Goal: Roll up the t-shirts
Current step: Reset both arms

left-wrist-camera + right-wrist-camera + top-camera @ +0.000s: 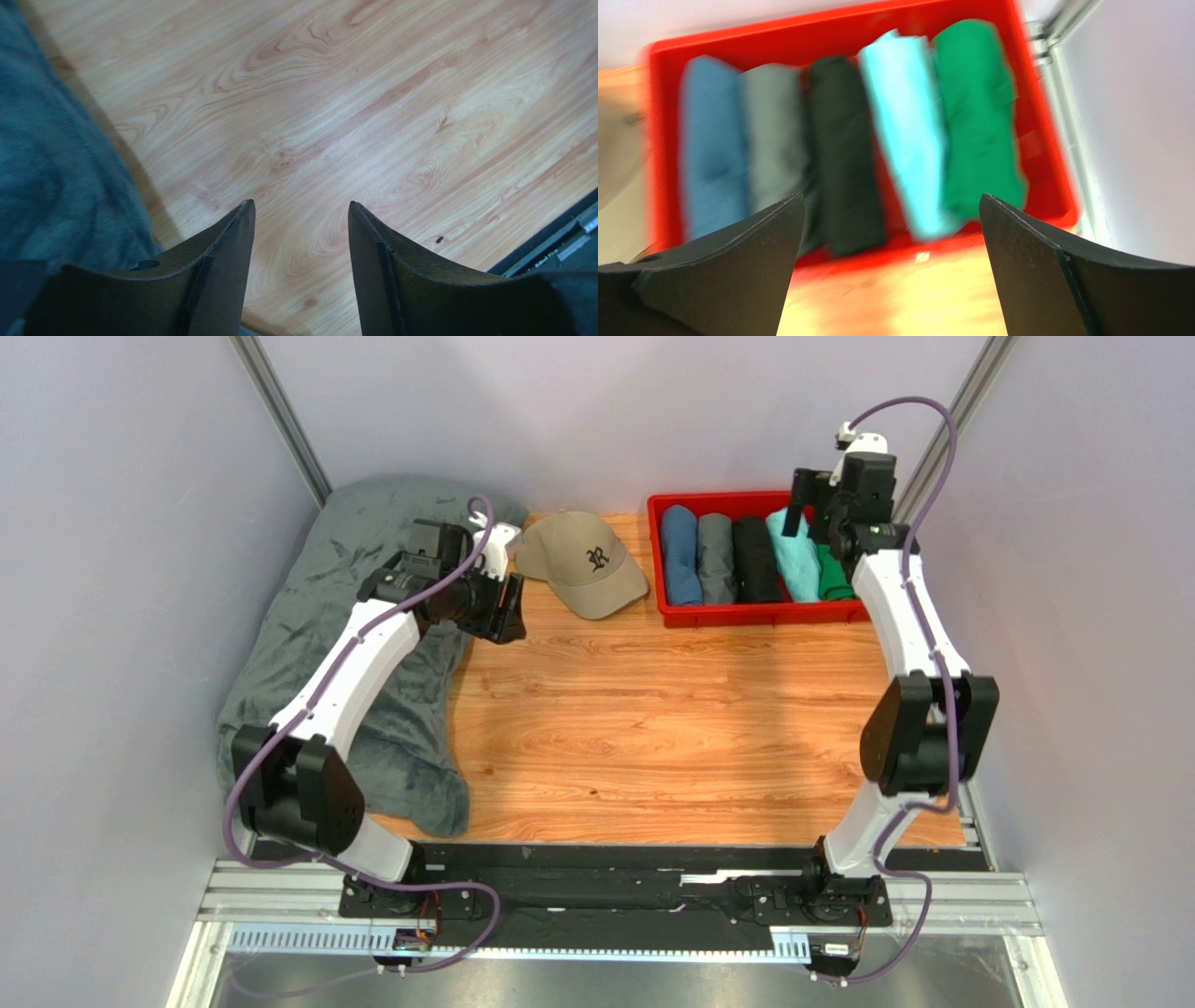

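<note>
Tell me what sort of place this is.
Probably a robot test cell: two arms bolted to a metal rail at a wood-grain table, plain grey panels around it, and a red bin of rolled t-shirts.

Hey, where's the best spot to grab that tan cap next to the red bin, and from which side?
Probably the brim of the tan cap: it's a thin, flat edge sticking out toward the near side of the table. Come from there, with the jaws above and below it.
</note>
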You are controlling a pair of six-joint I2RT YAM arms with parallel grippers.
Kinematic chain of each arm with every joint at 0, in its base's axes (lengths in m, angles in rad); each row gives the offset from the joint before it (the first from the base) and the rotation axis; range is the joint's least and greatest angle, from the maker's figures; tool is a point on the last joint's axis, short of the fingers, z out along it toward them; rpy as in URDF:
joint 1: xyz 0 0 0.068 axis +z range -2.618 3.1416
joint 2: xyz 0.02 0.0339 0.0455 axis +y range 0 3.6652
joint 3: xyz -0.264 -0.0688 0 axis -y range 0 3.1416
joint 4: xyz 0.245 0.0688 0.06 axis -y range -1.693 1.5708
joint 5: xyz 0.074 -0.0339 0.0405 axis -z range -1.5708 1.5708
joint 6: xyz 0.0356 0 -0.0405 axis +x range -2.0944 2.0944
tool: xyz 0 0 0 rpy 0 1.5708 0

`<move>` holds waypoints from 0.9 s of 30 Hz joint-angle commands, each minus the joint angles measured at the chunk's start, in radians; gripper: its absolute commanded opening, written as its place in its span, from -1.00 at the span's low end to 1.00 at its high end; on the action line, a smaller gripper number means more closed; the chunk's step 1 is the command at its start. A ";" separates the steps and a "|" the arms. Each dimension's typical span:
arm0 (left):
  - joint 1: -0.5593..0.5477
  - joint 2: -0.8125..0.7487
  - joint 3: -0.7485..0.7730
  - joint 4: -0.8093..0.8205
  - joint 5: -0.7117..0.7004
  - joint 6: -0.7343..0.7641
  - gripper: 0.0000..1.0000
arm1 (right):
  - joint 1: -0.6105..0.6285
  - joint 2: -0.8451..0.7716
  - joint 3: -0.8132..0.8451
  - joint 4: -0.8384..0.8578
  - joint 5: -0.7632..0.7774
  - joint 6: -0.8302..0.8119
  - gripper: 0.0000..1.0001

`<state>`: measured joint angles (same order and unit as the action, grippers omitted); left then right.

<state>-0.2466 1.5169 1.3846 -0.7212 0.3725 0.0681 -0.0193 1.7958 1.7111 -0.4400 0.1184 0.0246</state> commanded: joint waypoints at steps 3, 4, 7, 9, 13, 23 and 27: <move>0.006 -0.167 -0.050 0.020 -0.102 0.061 0.22 | 0.186 -0.312 -0.314 0.044 0.133 0.219 1.00; 0.006 -0.184 -0.061 0.023 -0.115 0.061 0.22 | 0.206 -0.346 -0.361 0.043 0.139 0.260 1.00; 0.006 -0.256 -0.104 0.032 -0.155 0.064 0.27 | 0.278 -0.485 -0.513 0.041 0.147 0.339 1.00; 0.006 -0.311 -0.145 0.048 -0.201 0.047 0.32 | 0.308 -0.561 -0.586 0.037 0.141 0.371 1.00; 0.006 -0.397 -0.206 0.069 -0.225 0.035 0.38 | 0.314 -0.744 -0.760 0.026 0.115 0.448 1.00; 0.006 -0.494 -0.298 0.117 -0.299 -0.007 0.38 | 0.312 -0.803 -0.797 -0.054 0.141 0.462 1.00; 0.006 -0.488 -0.280 0.115 -0.285 -0.051 0.36 | 0.311 -0.777 -0.779 -0.052 0.133 0.465 1.00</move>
<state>-0.2462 1.0447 1.0882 -0.6453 0.0914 0.0711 0.2924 0.9958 0.9039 -0.4915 0.2344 0.4686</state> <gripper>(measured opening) 0.682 0.998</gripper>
